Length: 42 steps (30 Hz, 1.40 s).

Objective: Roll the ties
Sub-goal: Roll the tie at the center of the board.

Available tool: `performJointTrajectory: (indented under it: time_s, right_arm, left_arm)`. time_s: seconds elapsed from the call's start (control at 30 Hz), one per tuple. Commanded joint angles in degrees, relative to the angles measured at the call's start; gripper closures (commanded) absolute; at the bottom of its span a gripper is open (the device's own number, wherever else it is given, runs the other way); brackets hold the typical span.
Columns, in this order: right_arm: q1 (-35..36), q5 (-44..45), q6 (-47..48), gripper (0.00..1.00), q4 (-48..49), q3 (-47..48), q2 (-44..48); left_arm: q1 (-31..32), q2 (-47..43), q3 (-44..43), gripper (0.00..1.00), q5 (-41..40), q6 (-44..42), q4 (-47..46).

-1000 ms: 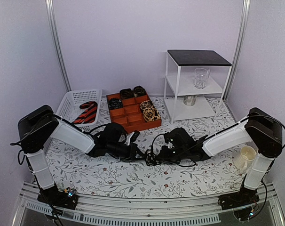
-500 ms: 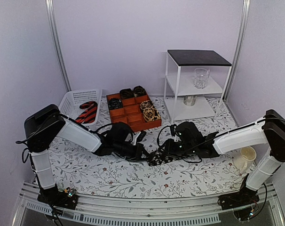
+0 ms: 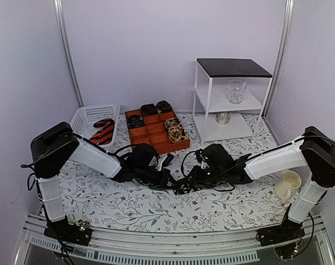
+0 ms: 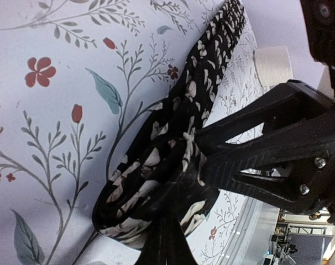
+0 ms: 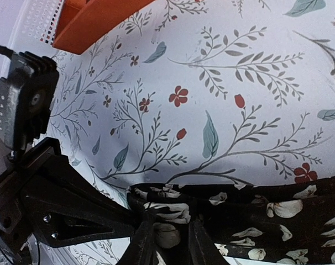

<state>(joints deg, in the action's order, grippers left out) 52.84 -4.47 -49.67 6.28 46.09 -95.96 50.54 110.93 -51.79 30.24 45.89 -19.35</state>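
A black tie with pale petals (image 4: 156,165) lies on the flowered tablecloth, its end wound into a small coil and its tail running away (image 4: 220,38). In the top view the tie (image 3: 180,185) sits between both grippers at the table's middle. My left gripper (image 4: 167,223) is shut on the coil from below. My right gripper (image 5: 170,234) is closing on the tie (image 5: 170,212) from the other side, with the flat strip (image 5: 278,215) trailing right. A red-and-black striped tie (image 3: 101,131) lies in the white basket. Several rolled ties (image 3: 176,130) sit in the orange tray.
The white basket (image 3: 84,117) stands at the back left, and the orange compartment tray (image 3: 154,144) is behind the grippers. A white shelf unit (image 3: 228,99) with a glass (image 3: 236,91) stands at the back right. A cream mug (image 3: 289,185) is near the right arm's base.
Both grippers have shifted a little to the right with the tie between them. The right arm's elbow swung out and back. The right gripper has opened a little and is closing again.
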Motion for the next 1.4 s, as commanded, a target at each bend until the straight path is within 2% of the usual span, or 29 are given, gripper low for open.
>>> performJointTrajectory:
  time_s: [0.0, 0.3, 0.6, 0.8, 1.1, 1.37]
  right_arm:
    - [-0.17, -1.5, 1.19, 0.8, -1.44, 2.25, -3.5]
    - [0.94, -2.6, 0.14, 0.83, -0.73, 1.14, -5.22]
    - [3.4, -2.09, -1.55, 0.83, -0.8, 5.24, -9.31]
    - [3.44, -0.81, -1.16, 0.83, -1.03, 5.6, -9.37]
    - [3.37, 0.43, -0.19, 0.83, -1.14, 4.74, -8.8]
    - [3.07, 0.17, 0.14, 0.83, 0.71, 2.54, -7.9]
  left_arm:
    - [0.95, 1.21, -1.03, 1.0, -1.11, -1.53, 2.19]
    - [0.81, -4.86, 0.64, 1.0, -7.05, -3.15, 7.97]
    - [-0.24, -14.74, 10.3, 1.0, -14.21, -3.02, 11.86]
    - [-0.27, -12.88, 15.01, 1.0, -11.57, -0.41, 3.83]
    - [-0.18, -7.01, 14.16, 1.0, -8.23, 0.81, -3.24]
    - [0.04, -5.72, 14.92, 1.0, -5.29, 3.95, -8.83]
